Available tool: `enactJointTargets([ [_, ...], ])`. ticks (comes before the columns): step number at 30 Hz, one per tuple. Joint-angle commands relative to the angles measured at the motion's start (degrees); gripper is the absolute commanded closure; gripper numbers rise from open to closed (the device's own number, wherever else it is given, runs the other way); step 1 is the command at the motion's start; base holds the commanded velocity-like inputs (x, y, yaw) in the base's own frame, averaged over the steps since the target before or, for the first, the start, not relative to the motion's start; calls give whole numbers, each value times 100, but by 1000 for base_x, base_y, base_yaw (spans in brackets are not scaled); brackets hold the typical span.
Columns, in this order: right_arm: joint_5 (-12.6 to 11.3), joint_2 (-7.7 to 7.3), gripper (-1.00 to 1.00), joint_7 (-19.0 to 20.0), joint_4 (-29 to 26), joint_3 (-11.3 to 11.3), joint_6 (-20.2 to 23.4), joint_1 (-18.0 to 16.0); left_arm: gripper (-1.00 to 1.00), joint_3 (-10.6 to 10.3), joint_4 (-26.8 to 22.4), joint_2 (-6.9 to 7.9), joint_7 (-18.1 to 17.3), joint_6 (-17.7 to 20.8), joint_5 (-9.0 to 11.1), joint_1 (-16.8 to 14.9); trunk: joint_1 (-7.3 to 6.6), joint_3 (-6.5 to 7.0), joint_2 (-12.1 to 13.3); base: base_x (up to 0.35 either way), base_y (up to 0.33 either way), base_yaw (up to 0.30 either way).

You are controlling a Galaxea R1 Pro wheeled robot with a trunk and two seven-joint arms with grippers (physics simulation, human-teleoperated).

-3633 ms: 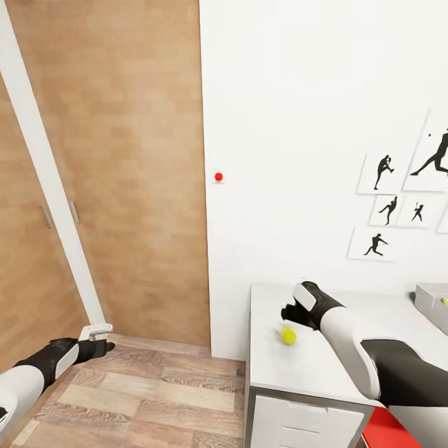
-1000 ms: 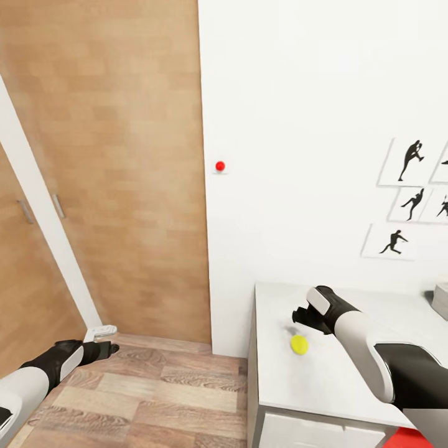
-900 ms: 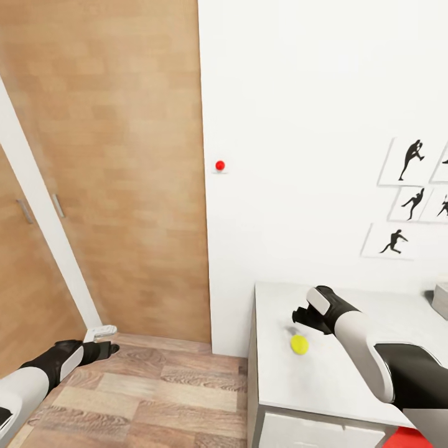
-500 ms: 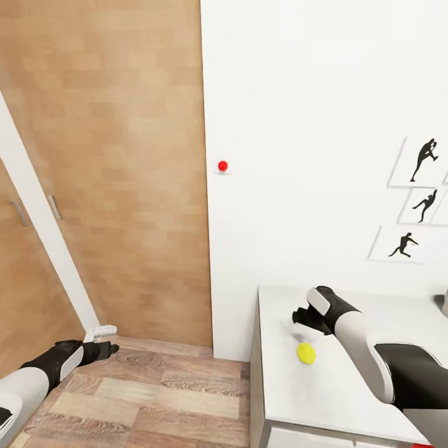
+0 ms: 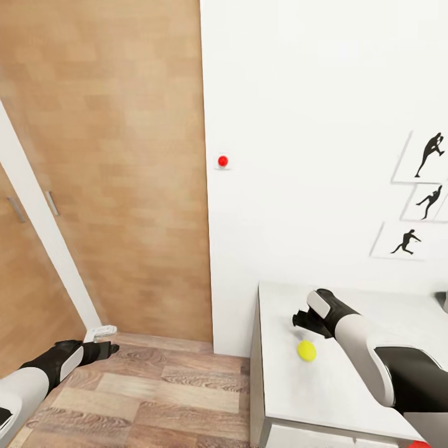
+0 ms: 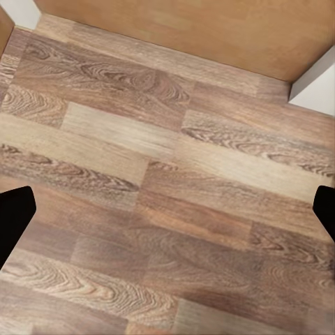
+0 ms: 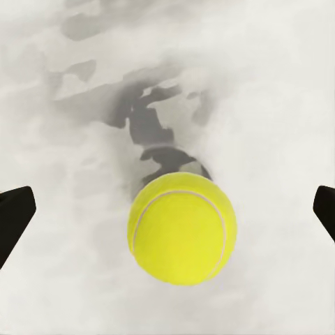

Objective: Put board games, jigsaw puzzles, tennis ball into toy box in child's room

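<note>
One toy is seen at this moment: the small fuzzy yellow-green tennis ball point(image 5: 305, 350), which is found resting on the pale white-topped bench point(image 5: 323, 389), near its front-left part and well short of the wall.

Nearest the camera, the left pincer point(image 5: 107, 348) is held low over the brown wood-plank floor point(image 5: 155, 398), apart from everything. In the left wrist view only its two dark fingertips point(image 6: 14, 222) are caught at opposite edges of the picture, so it is judged to be spread wide and empty.

Farther out, the right pincer point(image 5: 300, 321) is poised over the bench just beyond the ball, not touching it. In the right wrist view the ball point(image 7: 182, 228) is seen lying free between widely parted dark tips, with a mottled shadow on the bench beside it; nothing is gripped.

As to progress, the ball is not yet grasped, and a sliver of grey at the far right edge of the head view cannot be identified with certainty. How many of the other toys have been stowed cannot be told. The step in hand is judged to be the closing on the ball.

Being round, the ball has no long axis and no facing; only its curved white seam is shown uppermost.

Beyond, a small red wall knob point(image 5: 223, 161) and black sports silhouette pictures point(image 5: 429, 155) are seen on the white wall.
</note>
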Motion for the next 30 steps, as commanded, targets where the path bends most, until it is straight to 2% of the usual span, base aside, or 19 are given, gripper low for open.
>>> enactJointTargets([
  [1,-51,-1,-100,-42,-11,12,21,7,-100,-29,-9,5,-8,29,36,-4,3,-23,-14,0,0,0],
  [10,-52,-61,-100,-42,-11,12,28,44,-100,-29,-9,0,-8,29,36,-4,3,-108,-14,0,0,0],
  [30,-52,-71,-100,-35,-19,12,-58,47,-100,-29,-9,0,-8,29,36,-4,3,-296,-14,0,0,0],
])
